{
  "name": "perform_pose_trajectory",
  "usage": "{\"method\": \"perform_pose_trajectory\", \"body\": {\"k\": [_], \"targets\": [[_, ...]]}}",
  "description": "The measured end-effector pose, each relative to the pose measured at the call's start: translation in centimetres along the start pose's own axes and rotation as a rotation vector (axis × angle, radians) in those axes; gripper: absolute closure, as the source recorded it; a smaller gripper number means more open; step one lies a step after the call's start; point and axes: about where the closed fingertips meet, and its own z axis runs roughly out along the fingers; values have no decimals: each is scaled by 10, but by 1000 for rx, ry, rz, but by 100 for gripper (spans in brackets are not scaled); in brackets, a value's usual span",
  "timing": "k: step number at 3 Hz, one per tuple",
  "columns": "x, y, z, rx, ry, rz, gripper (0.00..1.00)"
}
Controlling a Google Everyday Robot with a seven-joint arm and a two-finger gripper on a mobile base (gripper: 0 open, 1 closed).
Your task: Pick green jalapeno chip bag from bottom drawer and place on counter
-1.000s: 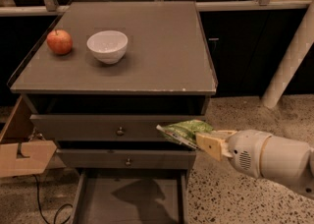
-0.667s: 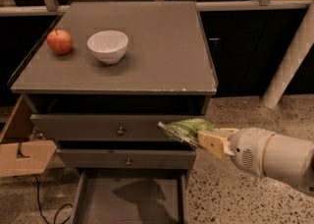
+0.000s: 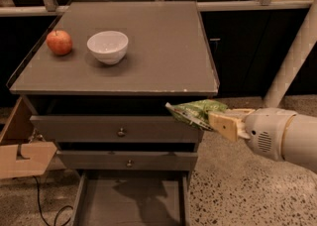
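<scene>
Tool [image 3: 215, 122]: clamping tight on the green jalapeno chip bag [image 3: 194, 110], holding it in mid-air beside the right front corner of the cabinet [image 3: 74, 129], just below the worktop [image 3: 158, 66] edge and well above the open bottom drawer [image 3: 133, 202]. Showing crinkled bright green foil with a pale silvery rim.

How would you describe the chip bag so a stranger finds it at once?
Find the grey drawer cabinet. Just below the front right corner of its counter, the claw holds the green jalapeno chip bag in the air. It is the only green, crinkly thing.
</scene>
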Motion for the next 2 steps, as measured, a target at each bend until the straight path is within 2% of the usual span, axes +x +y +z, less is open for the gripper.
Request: {"method": "perform_pose_trajectory", "body": {"k": [1, 2], "targets": [[-26, 1, -22, 41, -27, -50, 100], [-33, -2, -26, 58, -33, -54, 100]]}}
